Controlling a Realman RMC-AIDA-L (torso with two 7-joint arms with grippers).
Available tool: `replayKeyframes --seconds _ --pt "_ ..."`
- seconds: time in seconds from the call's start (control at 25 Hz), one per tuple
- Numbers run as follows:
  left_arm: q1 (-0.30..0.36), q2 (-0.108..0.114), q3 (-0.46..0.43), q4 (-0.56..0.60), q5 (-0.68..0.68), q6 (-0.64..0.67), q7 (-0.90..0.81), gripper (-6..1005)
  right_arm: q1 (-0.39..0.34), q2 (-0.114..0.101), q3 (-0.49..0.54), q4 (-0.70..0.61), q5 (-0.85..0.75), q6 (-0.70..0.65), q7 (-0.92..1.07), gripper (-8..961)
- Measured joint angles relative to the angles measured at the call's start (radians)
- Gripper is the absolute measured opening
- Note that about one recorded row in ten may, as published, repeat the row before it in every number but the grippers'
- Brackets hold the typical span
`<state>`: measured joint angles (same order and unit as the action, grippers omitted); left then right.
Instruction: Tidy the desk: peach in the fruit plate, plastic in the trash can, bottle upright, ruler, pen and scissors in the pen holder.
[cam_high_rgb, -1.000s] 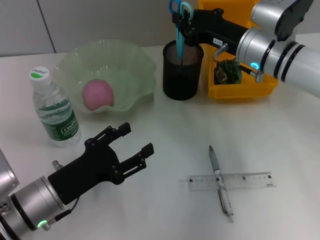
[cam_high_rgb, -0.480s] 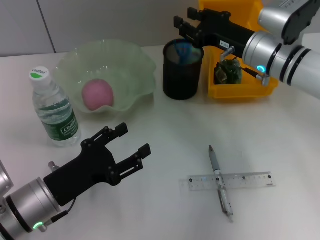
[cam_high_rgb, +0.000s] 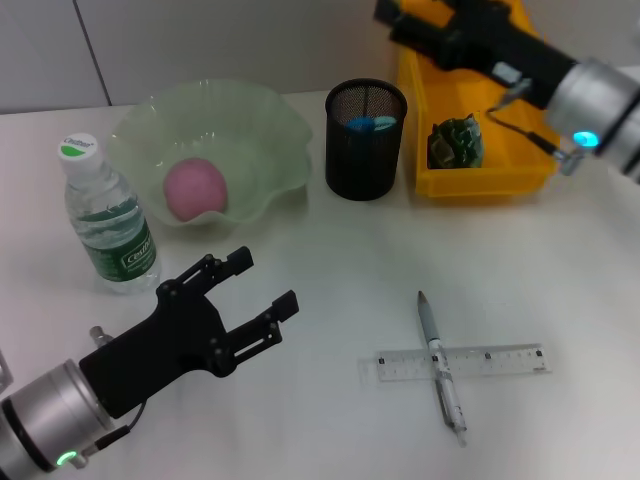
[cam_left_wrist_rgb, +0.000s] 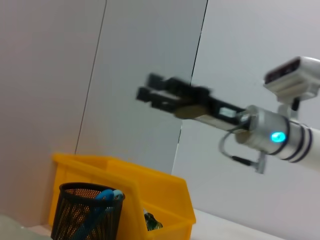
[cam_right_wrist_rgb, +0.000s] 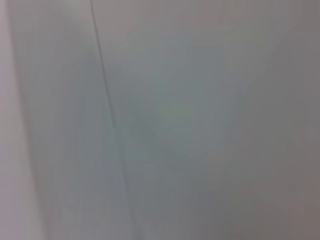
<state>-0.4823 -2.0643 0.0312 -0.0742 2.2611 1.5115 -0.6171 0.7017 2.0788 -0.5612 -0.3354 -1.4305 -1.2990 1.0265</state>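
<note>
The plain white flat desk (cam_high_rgb: 330, 250) carries everything, and the widest thing on it is the translucent pale-green glass fruit plate with a wavy ruffled rim (cam_high_rgb: 255, 125), at the far left, with the pink, matte, round peach (cam_high_rgb: 194, 189) lying inside it. At the far right stands the bright yellow rectangular plastic trash can with sloping walls (cam_high_rgb: 480, 180), holding a crumpled dark green piece of plastic (cam_high_rgb: 456, 143). The right gripper (cam_high_rgb: 397, 18) hangs in the air above the trash can's far left corner, empty, its fingers wide apart; the left wrist view shows it raised well above the bin. The left gripper (cam_high_rgb: 258, 282) hovers low over the near left of the desk, its black fingers spread wide and holding nothing. Just beside the trash can, between it and the fruit plate, stands the black cylindrical wire-mesh pen holder (cam_high_rgb: 365, 140), with the light-blue and blue handles of the small scissors (cam_high_rgb: 368, 124) showing inside it. The clear plastic water bottle with a green label and white cap (cam_high_rgb: 107, 222) stands upright at the left edge, just beside the fruit plate. On the near right lies the short transparent clear plastic ruler with black markings (cam_high_rgb: 500, 359), and the slim grey and white pen with a dark pointed tip (cam_high_rgb: 438, 362) lies across it.
</note>
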Motion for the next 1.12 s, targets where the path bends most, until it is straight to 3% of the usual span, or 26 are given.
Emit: replayKeyframes --seconds 0.12,0.2,0.28,0.32,0.36,0.44,0.48,0.52,0.56,0.88,1.0,1.12 --pt "0.005 0.001 0.005 0.013 0.0 0.024 -0.001 800 -0.068 -0.008 -0.049 -0.112 -0.011 -0.148 0.165 747" --pt "0.007 0.002 0.025 0.026 0.0 0.04 -0.004 799 -0.138 -0.03 -0.14 -0.272 -0.068 -0.264 0.347 810" --pt "0.007 0.002 0.053 0.042 0.0 0.041 -0.017 799 -0.159 -0.05 -0.176 -0.38 -0.159 -0.345 0.45 810" --pt "0.007 0.002 0.053 0.042 0.0 0.041 -0.017 799 -0.158 -0.063 -0.181 -0.468 -0.285 -0.416 0.531 810" --pt "0.007 0.002 0.053 0.042 0.0 0.041 -0.017 799 -0.158 -0.063 -0.181 -0.468 -0.285 -0.416 0.531 810" --pt "0.004 0.0 0.072 0.055 0.0 0.041 -0.034 799 -0.151 -0.068 -0.18 -0.507 -0.359 -0.453 0.571 810" --pt "-0.01 0.002 0.136 0.094 0.0 0.057 -0.107 799 -0.124 -0.076 -0.18 -0.562 -0.481 -0.517 0.628 810" --pt "-0.01 0.002 0.136 0.094 0.0 0.057 -0.107 799 -0.124 -0.076 -0.18 -0.562 -0.481 -0.517 0.628 810" --pt "-0.012 0.002 0.144 0.1 0.0 0.06 -0.115 799 -0.086 -0.082 -0.187 -0.593 -0.592 -0.576 0.663 811" --pt "-0.025 0.001 0.301 0.243 0.0 0.15 -0.287 799 0.018 -0.088 -0.242 -0.622 -0.822 -0.668 0.705 811" --pt "-0.02 0.001 0.345 0.29 0.0 0.189 -0.302 799 0.043 -0.081 -0.308 -0.634 -0.879 -0.665 0.722 811" --pt "-0.019 0.0 0.371 0.313 0.0 0.202 -0.305 799 0.059 -0.06 -0.369 -0.662 -0.929 -0.655 0.729 811"
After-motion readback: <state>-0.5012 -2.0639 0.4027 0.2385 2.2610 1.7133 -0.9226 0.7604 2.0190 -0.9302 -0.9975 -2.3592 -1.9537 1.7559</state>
